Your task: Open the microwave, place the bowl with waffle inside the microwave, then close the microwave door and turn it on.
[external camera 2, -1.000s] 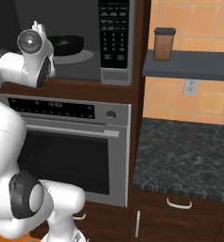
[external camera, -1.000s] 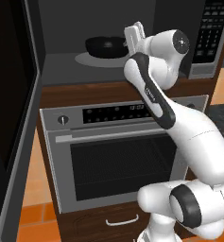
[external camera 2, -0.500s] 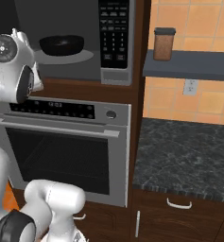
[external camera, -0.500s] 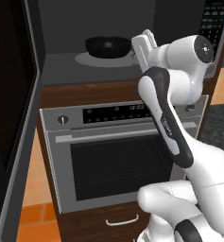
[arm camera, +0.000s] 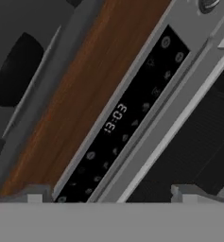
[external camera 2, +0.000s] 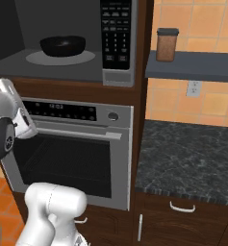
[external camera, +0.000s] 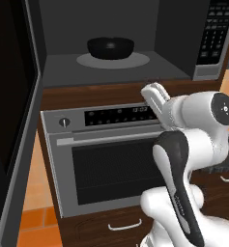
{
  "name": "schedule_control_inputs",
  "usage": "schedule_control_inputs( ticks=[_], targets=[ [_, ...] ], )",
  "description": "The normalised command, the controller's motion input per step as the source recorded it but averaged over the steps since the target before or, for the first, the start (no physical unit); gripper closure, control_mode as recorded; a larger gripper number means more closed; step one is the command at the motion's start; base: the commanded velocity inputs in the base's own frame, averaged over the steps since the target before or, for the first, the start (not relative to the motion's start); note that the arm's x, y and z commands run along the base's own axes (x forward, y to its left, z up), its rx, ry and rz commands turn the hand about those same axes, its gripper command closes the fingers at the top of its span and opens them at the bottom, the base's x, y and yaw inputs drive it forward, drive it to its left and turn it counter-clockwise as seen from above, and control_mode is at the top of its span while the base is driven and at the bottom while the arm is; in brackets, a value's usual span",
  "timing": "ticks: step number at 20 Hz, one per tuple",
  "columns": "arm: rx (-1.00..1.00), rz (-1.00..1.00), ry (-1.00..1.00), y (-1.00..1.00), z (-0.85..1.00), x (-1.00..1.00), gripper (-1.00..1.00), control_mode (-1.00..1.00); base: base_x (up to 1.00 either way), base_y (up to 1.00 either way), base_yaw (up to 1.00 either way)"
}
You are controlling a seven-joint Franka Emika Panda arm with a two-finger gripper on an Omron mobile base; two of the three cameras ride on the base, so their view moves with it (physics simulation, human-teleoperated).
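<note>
1. The microwave door [external camera: 12, 120] stands swung wide at the left, so opening appears done; closing it and starting the microwave remain.
2. The microwave [external camera 2: 62, 41] shows its grey cavity above the silver oven [external camera 2: 72, 144], keypad [external camera 2: 116, 33] at right.
3. The gripper [external camera: 154, 94] hangs outside, below the cavity, facing the oven's control strip, its jaws spread wide and empty.
4. The bowl [external camera: 110, 47] sits on the turntable [external camera: 135, 60] inside; placing looks complete. The waffle cannot be made out.

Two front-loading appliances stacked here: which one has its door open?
The upper one, the microwave: its cavity is exposed, bowl on the turntable. The oven below is shut.
</note>
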Motion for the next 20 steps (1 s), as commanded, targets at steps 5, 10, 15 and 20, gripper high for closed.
schedule_control_inputs(
  ticks=[5, 10, 15, 20],
  targets=[
    [-0.3, 0.0, 0.07, 0.0, -0.59, -1.0, -1.0, -1.0, 0.0, 0.0, 0.0],
    [-0.2, -0.01, -0.07, -0.1, -0.27, -0.86, -1.0, -1.0, 0.0, 0.0, 0.0],
    [-0.36, -0.09, -0.34, 0.0, -0.51, -0.04, -1.0, -1.0, 0.0, 0.0, 0.0],
    [-0.31, -0.06, -0.46, -0.19, -0.51, 0.0, 1.0, -1.0, 0.0, 0.0, 0.0]
  ],
)
